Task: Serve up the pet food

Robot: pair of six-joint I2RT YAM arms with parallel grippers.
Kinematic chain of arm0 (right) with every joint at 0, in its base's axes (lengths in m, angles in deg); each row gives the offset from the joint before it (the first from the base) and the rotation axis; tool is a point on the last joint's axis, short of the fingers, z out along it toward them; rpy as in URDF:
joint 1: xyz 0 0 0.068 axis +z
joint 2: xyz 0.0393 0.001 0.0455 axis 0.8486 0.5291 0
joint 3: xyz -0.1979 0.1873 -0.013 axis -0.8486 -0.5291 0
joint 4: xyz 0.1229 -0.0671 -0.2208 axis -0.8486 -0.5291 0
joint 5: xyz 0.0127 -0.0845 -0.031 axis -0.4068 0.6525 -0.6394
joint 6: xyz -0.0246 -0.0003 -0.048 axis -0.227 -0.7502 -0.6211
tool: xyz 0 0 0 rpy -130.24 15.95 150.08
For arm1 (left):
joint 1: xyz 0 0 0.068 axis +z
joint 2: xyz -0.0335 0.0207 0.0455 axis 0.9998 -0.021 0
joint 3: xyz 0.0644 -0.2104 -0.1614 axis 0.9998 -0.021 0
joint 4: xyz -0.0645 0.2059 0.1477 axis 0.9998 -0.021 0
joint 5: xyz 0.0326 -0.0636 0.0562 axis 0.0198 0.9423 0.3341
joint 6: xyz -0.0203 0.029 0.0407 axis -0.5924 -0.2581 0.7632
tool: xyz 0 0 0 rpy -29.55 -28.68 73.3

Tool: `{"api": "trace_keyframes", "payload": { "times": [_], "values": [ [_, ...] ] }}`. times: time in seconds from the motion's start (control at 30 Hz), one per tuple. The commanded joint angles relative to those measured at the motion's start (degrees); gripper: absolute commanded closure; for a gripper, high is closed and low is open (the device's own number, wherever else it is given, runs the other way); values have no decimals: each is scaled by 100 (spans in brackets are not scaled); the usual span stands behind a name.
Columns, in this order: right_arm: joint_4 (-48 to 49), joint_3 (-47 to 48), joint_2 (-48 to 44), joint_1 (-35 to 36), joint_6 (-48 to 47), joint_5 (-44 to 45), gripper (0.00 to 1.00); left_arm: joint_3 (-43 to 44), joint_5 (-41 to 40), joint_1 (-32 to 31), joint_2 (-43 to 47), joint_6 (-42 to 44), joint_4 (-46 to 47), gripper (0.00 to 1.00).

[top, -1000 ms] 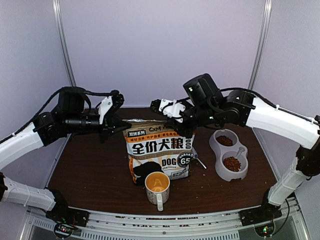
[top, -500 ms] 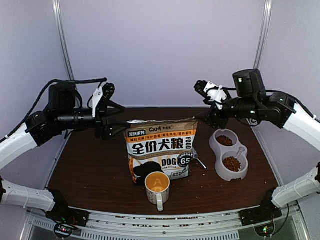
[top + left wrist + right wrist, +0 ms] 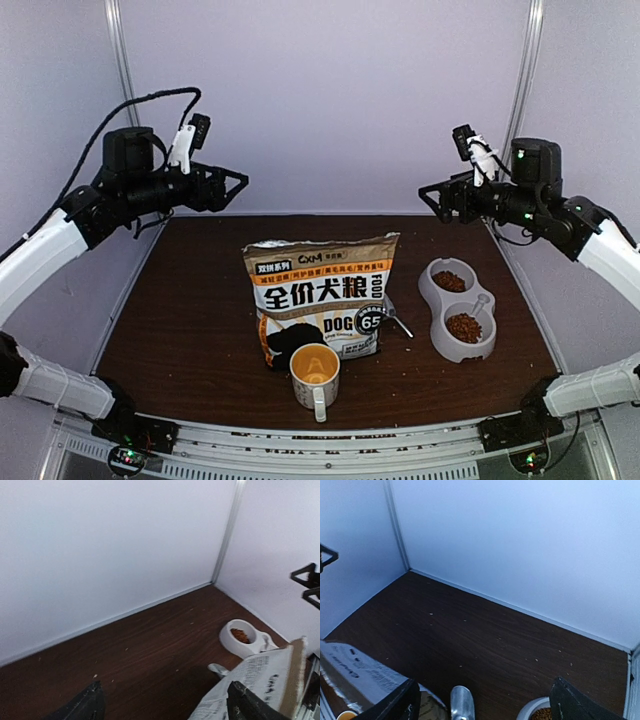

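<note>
The pet food bag [image 3: 320, 295], white, tan and orange with "DOG" print, stands upright mid-table with nothing holding it. Reddish-brown pet food [image 3: 463, 327] fills both cups of the white double bowl [image 3: 437, 300] to the bag's right. My left gripper [image 3: 236, 188] hangs open high above the table's back left, well clear of the bag. My right gripper [image 3: 428, 200] hangs open high at the back right. In the left wrist view the open gripper [image 3: 165, 707] looks past the bag [image 3: 260, 680] to the bowl [image 3: 227, 642]. The right wrist gripper [image 3: 485, 705] is open and holds nothing.
A white mug with an orange inside [image 3: 315, 375] stands in front of the bag. A metal scoop handle [image 3: 398, 322] sticks out from behind the bag's right side, and the scoop [image 3: 461, 702] also shows in the right wrist view. Purple walls close in the back and sides.
Both grippers let go of the bag's top corners, opened wide, and drew up and outwards to the back corners. The bag stays standing.
</note>
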Motion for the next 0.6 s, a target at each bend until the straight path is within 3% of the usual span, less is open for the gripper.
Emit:
{"api": "trace_keyframes", "payload": {
  "times": [0.0, 0.2, 0.4, 0.57],
  "values": [
    [-126, -166, 346, -805, 1047, 666, 9, -721, -737, 915, -275, -796, -40, 13],
    [480, -1367, 258, -2216, 1483, 642, 7, -2581, -996, 2501, 333, -1002, 530, 9],
    [1463, -2740, -518, -3040, 1372, 1230, 6, -4150, -1392, 4141, 1245, -1174, 1275, 2],
    [2754, -4115, -1459, -3401, 1296, 1458, 5, -4910, -1953, 4409, 1329, -1068, 2164, 2]
  ]
}}
